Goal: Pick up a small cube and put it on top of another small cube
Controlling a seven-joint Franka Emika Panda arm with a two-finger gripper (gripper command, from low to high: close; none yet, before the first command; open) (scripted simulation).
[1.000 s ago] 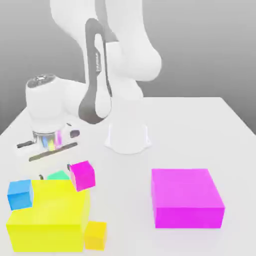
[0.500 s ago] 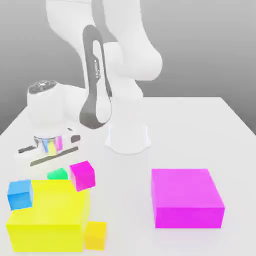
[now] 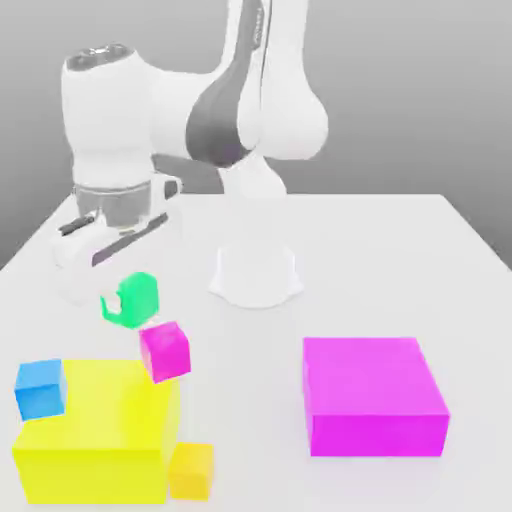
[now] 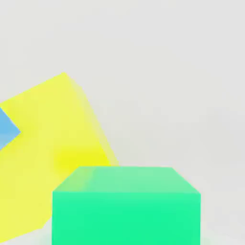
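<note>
The small cube, mint green, hangs in the air above the white table, just over a small magenta cube. My gripper reaches down from the white hand and is shut on the mint-green cube. In the hand view that cube sits close in front of the camera, with the table far below it. A small blue cube rests on the big yellow block, and the pair appear again in the hand view as blue cube and yellow block.
A big magenta block lies on the exterior view's right. A small orange-yellow cube stands at the yellow block's front corner. The arm's white base stands mid-table behind the blocks.
The jaws closed on the mint-green cube beside the yellow block, and the hand has risen, carrying the cube up off the table. The other blocks have not moved.
</note>
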